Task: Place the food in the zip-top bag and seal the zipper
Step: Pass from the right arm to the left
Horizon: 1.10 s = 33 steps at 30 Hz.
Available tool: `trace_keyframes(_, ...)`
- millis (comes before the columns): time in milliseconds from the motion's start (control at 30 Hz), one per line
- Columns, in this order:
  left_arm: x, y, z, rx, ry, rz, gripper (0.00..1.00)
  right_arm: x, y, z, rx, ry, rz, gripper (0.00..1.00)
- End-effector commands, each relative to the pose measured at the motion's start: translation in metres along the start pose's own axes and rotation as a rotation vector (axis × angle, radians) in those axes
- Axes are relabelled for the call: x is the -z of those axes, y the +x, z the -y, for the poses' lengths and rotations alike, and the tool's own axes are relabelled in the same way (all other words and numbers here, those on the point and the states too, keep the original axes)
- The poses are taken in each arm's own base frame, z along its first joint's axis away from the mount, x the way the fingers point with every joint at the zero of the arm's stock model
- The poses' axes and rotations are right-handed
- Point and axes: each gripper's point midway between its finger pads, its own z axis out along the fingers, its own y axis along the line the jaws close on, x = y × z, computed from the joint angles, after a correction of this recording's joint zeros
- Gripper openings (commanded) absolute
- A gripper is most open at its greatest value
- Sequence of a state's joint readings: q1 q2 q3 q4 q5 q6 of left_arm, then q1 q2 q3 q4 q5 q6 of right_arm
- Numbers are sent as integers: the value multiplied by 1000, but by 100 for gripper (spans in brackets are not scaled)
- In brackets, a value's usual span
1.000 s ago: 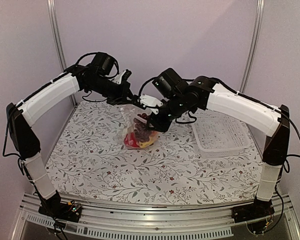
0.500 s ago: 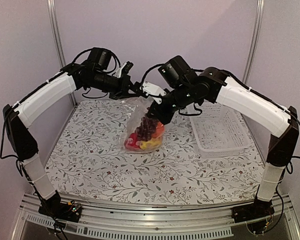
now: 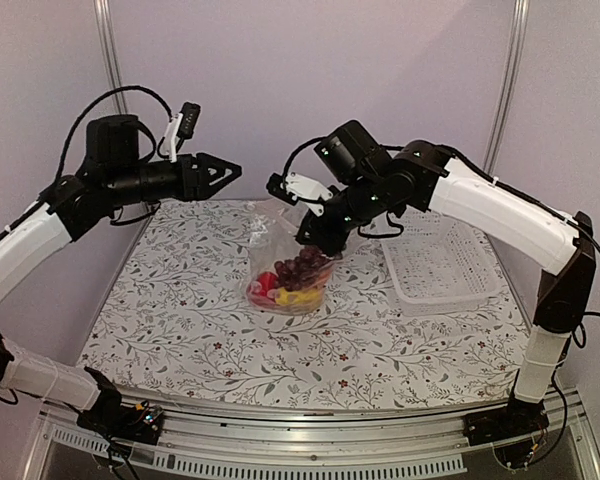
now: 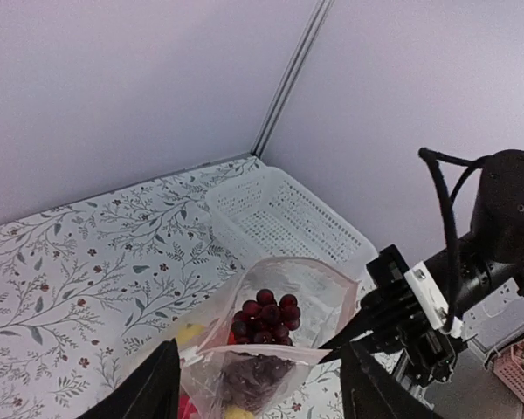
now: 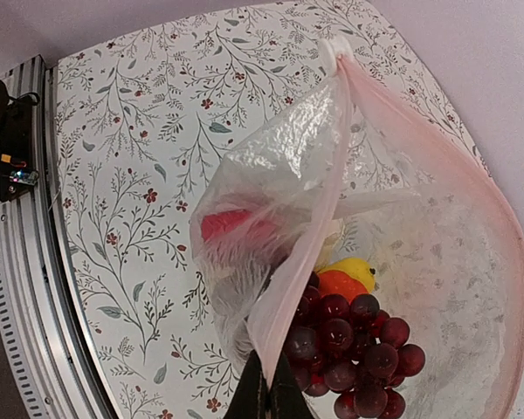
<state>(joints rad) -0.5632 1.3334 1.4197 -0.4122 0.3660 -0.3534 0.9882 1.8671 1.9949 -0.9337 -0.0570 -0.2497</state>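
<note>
The bag (image 3: 292,262) stands on the counter (image 3: 180,330) a little toward 12 o'clock from its middle, with the white basket (image 3: 442,265) at its 3 o'clock. All the food (image 3: 288,275) seems to be inside it. The right wrist view shows the grape bunch (image 5: 354,349) on top and yellow, orange and red pieces beneath.

The right jaws are closed on the bag's rim at its 1 o'clock side, pinching the pinkish zipper strip (image 5: 301,244). The mouth gapes wide, so the seal is not yet made. The left jaws are open and hold nothing, raised well apart at the bag's 10 o'clock.

The film looks thin, crinkly and limp. It should fold wherever it is not held, and the toy pieces are light, so their weight will hardly hold the bag down. It probably slips easily too. The stiffer zipper strip is the best place to take hold. One corner should be held while the other jaws pinch and run along the strip, with the mouth pulled flat first.

Half a second ago the left jaws were clamped on the rim at the bag's 11 o'clock, just beside the right jaws. They have since let go and swung back toward 9 o'clock. The bag now hangs from the right jaws alone, with its mouth slumped more open.
</note>
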Motion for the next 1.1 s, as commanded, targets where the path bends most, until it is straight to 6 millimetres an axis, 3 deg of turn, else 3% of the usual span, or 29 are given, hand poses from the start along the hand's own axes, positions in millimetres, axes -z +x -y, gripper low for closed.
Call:
trace_keyframes(0, 37, -3, -7, -150, -34, 231, 67, 13, -2, -4, -10, -3, 25, 0)
trace_keyframes(100, 45, 22, -18, -152, -52, 243, 72, 14, 1, -5, -12, -5, 22, 0)
trace_keyframes(200, 38, 44, -28, -131, -31, 212, 71, 15, 2, -7, -18, -14, 21, 0)
trace_keyframes(400, 12, 69, -42, -81, 52, 164, 59, 18, 2, -9, -23, -21, 25, 0)
trace_keyframes(767, -22, 83, -30, -56, 282, 133, 47, 16, 2, -8, -28, -19, 21, 0)
trace_keyframes(1067, -41, 85, -31, -57, 339, 115, 27, 16, 2, -8, -31, -18, 22, 0)
